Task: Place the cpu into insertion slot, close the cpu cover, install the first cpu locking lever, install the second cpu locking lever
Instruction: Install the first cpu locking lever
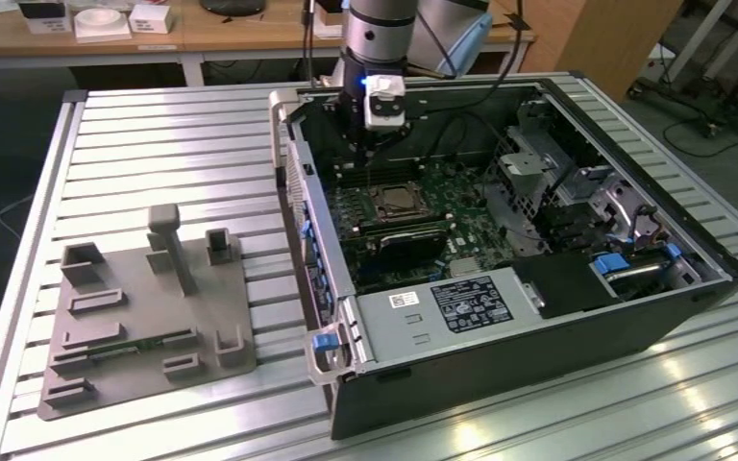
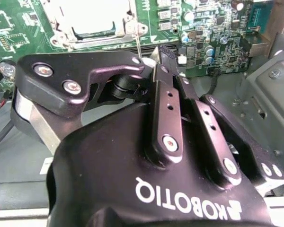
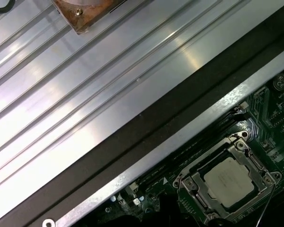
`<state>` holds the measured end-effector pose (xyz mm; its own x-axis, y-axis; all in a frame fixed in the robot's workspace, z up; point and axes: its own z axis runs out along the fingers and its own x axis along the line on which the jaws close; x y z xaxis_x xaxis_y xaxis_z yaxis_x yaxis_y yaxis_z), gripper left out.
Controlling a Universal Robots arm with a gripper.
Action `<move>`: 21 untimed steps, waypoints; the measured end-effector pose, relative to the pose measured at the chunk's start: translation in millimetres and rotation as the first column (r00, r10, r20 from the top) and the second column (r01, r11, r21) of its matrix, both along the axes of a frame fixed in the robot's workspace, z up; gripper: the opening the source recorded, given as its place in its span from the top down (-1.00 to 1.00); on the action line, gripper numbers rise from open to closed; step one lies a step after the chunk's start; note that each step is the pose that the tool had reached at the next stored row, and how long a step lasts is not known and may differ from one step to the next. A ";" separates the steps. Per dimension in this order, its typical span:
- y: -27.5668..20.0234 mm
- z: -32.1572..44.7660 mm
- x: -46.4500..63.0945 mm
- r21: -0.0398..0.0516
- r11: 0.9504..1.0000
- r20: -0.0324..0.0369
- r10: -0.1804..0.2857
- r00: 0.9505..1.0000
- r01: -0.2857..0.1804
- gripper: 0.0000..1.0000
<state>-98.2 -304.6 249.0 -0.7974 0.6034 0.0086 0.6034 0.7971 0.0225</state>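
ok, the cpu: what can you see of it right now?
The cpu is a flat square chip with a matte, silvery-grey metal top that bears faint print. It lies level, seated in the insertion slot on the green board. The cpu cover, a silvery frame, lies down around its raised middle, over its edges. In the second wrist view its top glares bright. Nothing else is seen touching it.

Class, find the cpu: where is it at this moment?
The cpu lies in the insertion slot on the green board, in the part of the open case toward the exterior view's left.
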 end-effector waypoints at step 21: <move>0.0 1.4 4.5 0.000 0.999 0.002 0.040 0.999 -0.040 0.79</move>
<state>-93.7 -304.6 250.3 -0.8211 0.5707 0.0066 0.5707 0.8208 0.0240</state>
